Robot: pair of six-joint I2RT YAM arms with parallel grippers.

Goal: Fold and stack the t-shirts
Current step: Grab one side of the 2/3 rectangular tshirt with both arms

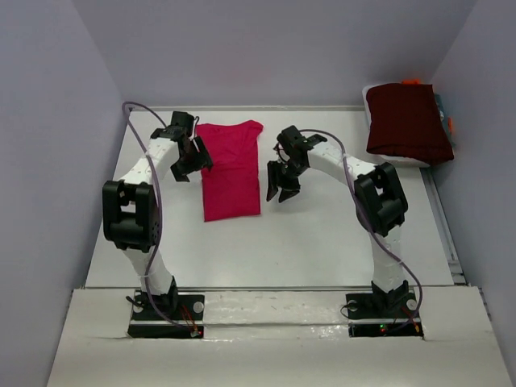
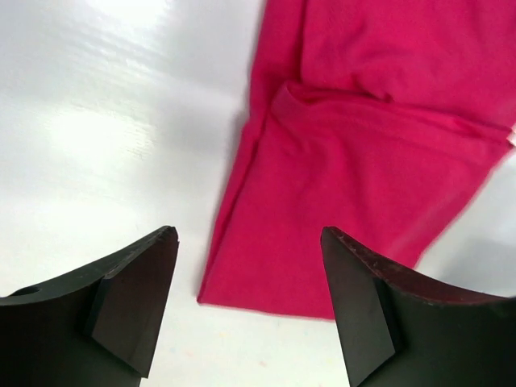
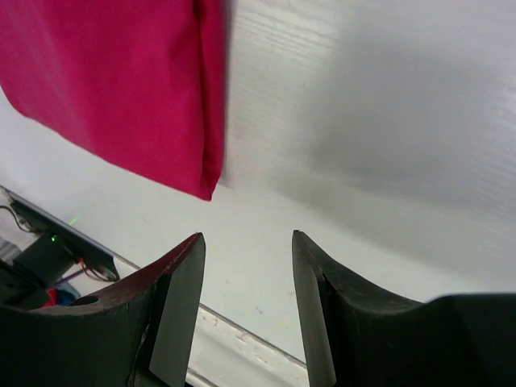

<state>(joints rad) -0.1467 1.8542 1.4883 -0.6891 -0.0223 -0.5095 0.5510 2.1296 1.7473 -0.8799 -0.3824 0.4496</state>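
I'm starting with the left gripper (image 2: pixel 248 234), since its two black fingers are filling the bottom of the left wrist view. They're standing wide apart with nothing between them. Just ahead of them, and to their right, the crimson-pink t-shirt (image 2: pixel 363 161) is lying flat on the white table (image 1: pixel 322 242), with a folded-over layer of cloth showing.

From above, I'm seeing the pink t-shirt (image 1: pixel 231 173) lying as a long narrow strip between the two arms. Its long axis is running from the near side to the far side of the table. The neck end is pointing toward the far wall, with one sleeve poking out on the right, and the hem is pointing back at the arm bases.

The left gripper (image 1: pixel 189 161) is hanging over the strip's left edge, toward the far half, so it's the nearer of the two. The right gripper (image 1: pixel 282 187) is hovering just beside the right edge, about mid-length and apart from the cloth. In its own view the right gripper (image 3: pixel 247 236) is showing a narrower gap, open and holding nothing, with the t-shirt (image 3: pixel 121 81) lying up and to the left.

I'm judging that the next fold goes across that long axis, so both grippers are needing to reach the same end of the strip. The dark maroon t-shirt (image 1: pixel 407 121) is waiting folded at the far right corner, well apart.
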